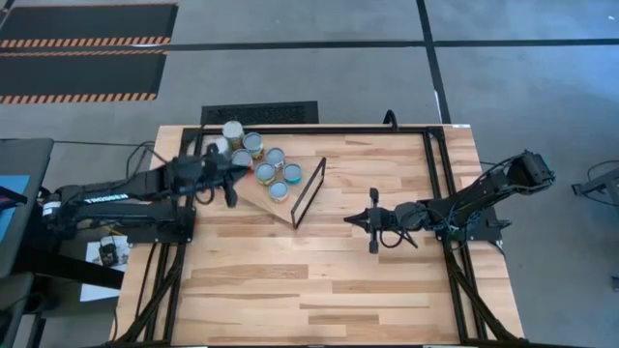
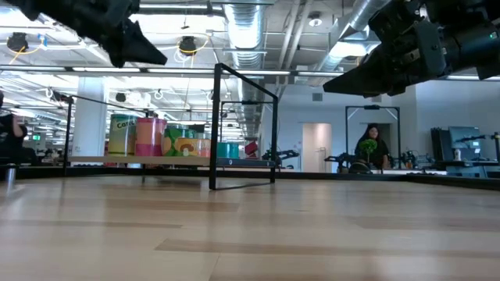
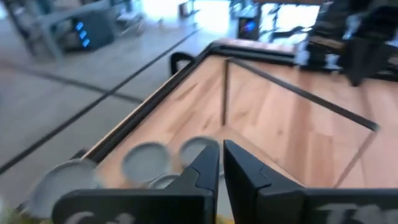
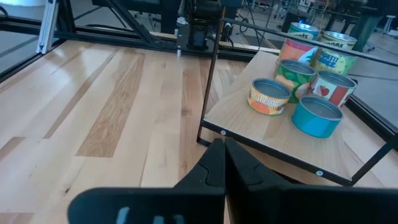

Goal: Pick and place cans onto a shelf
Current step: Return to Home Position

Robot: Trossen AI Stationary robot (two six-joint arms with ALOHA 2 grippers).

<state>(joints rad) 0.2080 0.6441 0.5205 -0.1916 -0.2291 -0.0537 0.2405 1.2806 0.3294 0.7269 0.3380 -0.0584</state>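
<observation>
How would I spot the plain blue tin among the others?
On the wooden table lies a plywood shelf with a thin black frame at one end. Among its cans, the blue can stands nearest that frame, beside an orange-labelled can. Its side is plain blue; its neighbours carry printed labels.

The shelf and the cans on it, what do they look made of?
Shelf: apparently a light wooden board, maybe plywood, matte; its thin black frame is probably metal. Cans: likely metal, given silvery tops, with printed labels.
</observation>
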